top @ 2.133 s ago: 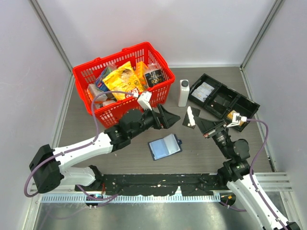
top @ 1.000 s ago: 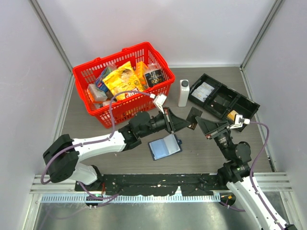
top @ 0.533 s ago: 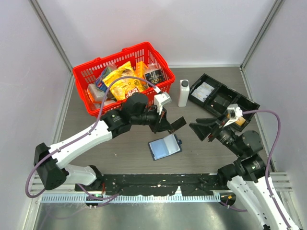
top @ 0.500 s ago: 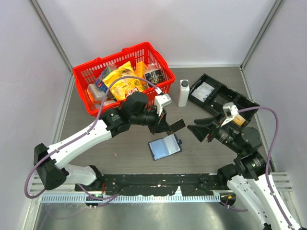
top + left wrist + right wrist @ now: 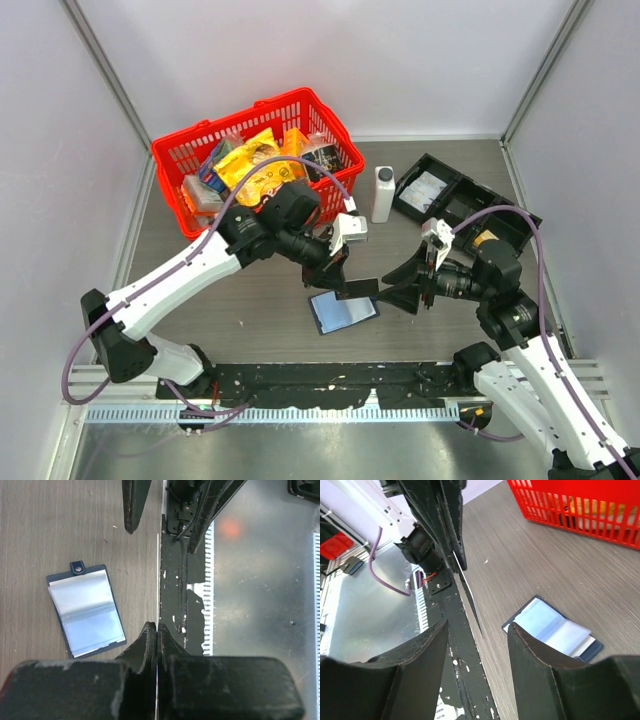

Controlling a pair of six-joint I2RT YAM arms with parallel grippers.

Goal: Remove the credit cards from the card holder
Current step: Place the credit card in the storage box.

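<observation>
card holder lay open on bench; left gripper clenched on one credit card, right gripper released beside it, rest unclear.

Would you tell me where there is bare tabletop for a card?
Bare table lies left of the card holder, toward the near rail, and along the far wall behind the white bottle and black tray. Crowded over the holder, where left gripper and right gripper meet.
</observation>
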